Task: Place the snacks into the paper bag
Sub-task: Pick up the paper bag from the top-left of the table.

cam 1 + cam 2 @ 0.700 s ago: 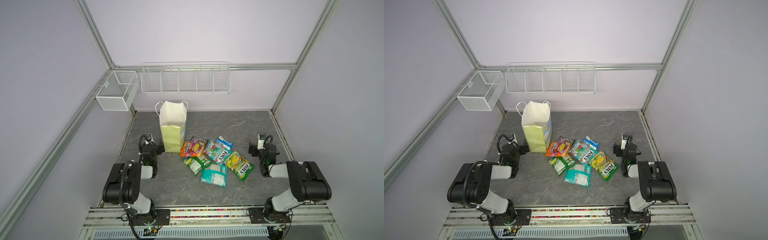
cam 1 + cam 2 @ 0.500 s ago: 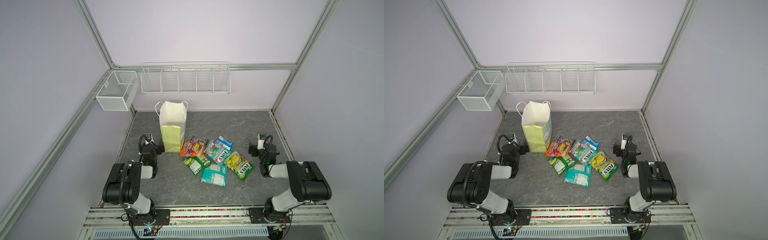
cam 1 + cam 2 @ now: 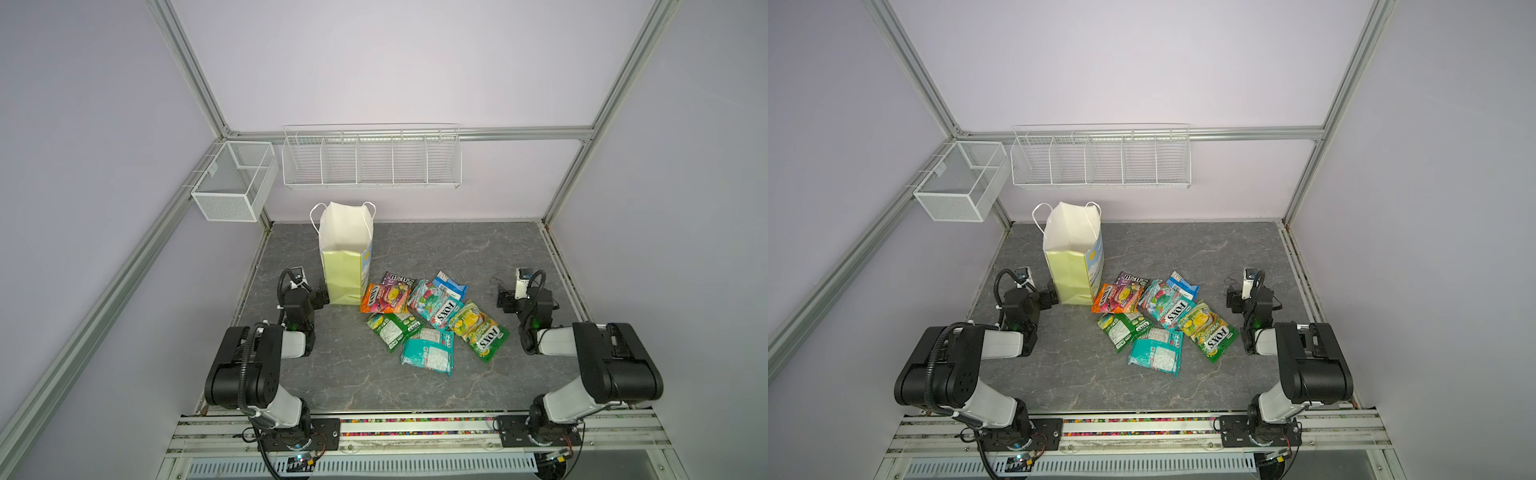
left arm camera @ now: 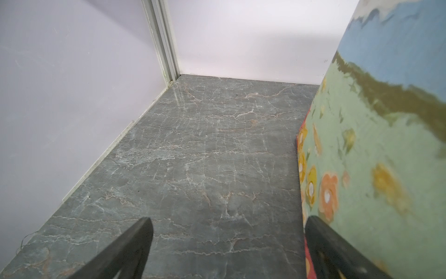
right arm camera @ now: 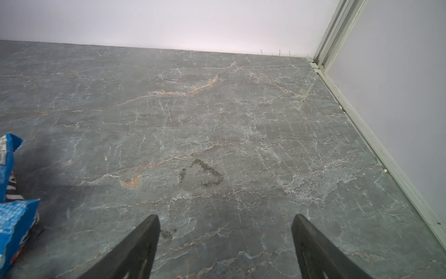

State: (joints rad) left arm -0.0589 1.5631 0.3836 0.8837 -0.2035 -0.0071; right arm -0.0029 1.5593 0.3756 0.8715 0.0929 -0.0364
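The paper bag (image 3: 347,249) (image 3: 1073,249) stands upright and open-topped at the back left of the grey table. Several snacks lie flat to its right, some overlapping: an orange packet (image 3: 384,298), a purple one (image 3: 399,279), a blue one (image 3: 450,286), a teal-and-red FOX'S (image 3: 434,307), a yellow-green FOX'S (image 3: 478,330), a green one (image 3: 390,330) and a teal one (image 3: 428,357). My left gripper (image 3: 306,293) (image 4: 228,218) hovers open above the table by the bag's base, one finger close beside the bag's printed face (image 4: 374,145). My right gripper (image 3: 524,297) (image 5: 226,216) is open over bare table right of the pile, the blue packet (image 5: 9,193) off to its side.
A white mesh basket (image 3: 237,183) hangs on the left frame rail and a long white wire rack (image 3: 372,160) on the back wall, both above the table. Pale walls and aluminium posts (image 4: 164,43) close in three sides. The arm bases sit on the front rail (image 3: 415,428).
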